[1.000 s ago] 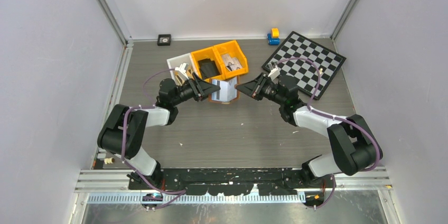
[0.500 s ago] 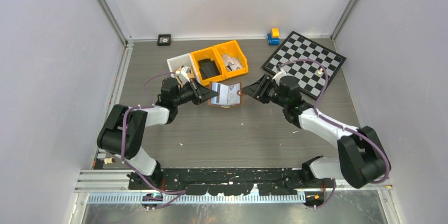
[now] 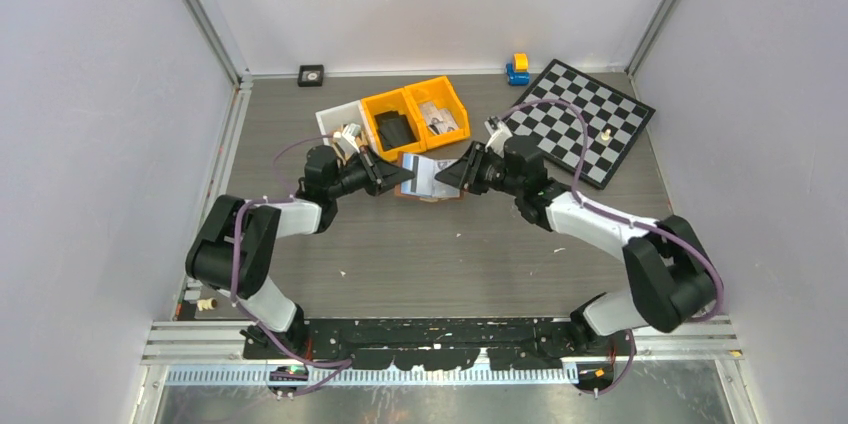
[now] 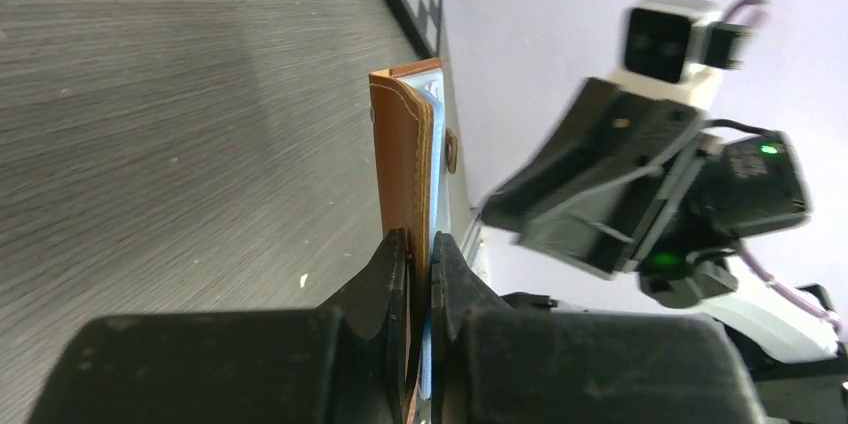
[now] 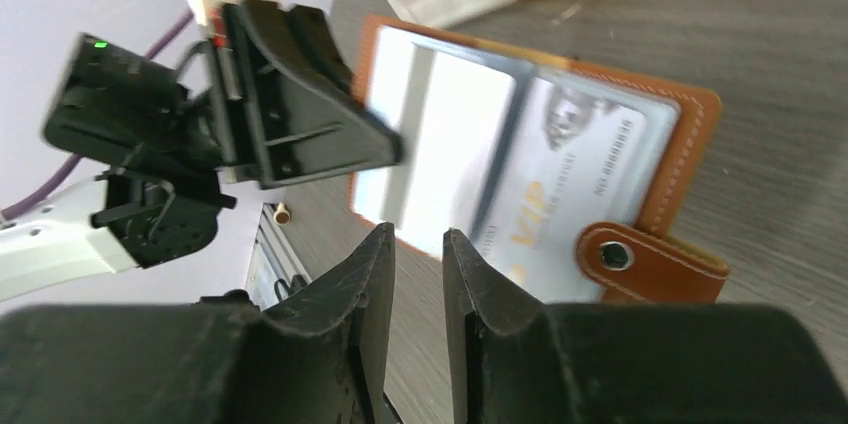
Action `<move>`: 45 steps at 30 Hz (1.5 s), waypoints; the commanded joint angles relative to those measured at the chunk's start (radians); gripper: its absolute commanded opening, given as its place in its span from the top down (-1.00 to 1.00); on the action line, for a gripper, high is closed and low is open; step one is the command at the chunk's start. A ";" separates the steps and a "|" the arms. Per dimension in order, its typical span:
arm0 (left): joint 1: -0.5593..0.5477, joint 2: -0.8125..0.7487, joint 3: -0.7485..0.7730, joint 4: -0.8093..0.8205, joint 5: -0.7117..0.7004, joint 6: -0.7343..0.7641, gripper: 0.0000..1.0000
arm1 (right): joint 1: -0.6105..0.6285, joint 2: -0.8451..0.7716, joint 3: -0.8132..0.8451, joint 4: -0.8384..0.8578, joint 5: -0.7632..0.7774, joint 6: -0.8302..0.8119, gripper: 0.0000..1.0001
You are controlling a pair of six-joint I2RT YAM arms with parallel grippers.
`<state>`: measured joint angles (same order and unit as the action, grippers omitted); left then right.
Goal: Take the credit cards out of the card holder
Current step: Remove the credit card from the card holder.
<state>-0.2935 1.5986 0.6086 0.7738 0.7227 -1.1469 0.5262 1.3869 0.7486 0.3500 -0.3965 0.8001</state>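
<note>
Our left fingers (image 4: 393, 269) are clamped on one edge of the open card holder (image 3: 428, 177), toward the bench's (image 3: 450, 254) far edge. Our right fingers (image 5: 368, 269) stand slightly apart, empty, just before the credit cards (image 5: 560, 169) in its sleeves.

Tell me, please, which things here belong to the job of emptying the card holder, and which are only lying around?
For the job: card holder, credit cards inside it.
Lying about: chessboard, orange bins, white bin, small toy.
</note>
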 commanded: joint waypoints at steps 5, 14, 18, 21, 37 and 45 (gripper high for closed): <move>-0.003 0.080 0.014 0.367 0.086 -0.211 1.00 | -0.011 0.112 0.026 0.139 -0.114 0.089 0.42; -0.010 0.092 0.015 0.412 0.095 -0.243 1.00 | -0.033 0.141 0.001 0.257 -0.161 0.159 0.57; -0.010 0.100 0.016 0.414 0.096 -0.243 1.00 | -0.060 0.154 -0.044 0.405 -0.200 0.251 0.83; -0.009 0.108 0.018 0.424 0.096 -0.249 0.94 | -0.083 0.173 -0.066 0.506 -0.220 0.318 0.99; 0.030 0.065 -0.022 0.454 0.075 -0.243 0.99 | -0.113 0.160 -0.081 0.480 -0.200 0.313 0.99; 0.061 0.011 -0.022 0.274 0.059 -0.147 1.00 | -0.130 0.095 -0.085 0.352 -0.144 0.231 0.99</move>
<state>-0.2539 1.6901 0.5819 1.1500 0.7837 -1.3956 0.4110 1.5661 0.6636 0.7719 -0.6041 1.1130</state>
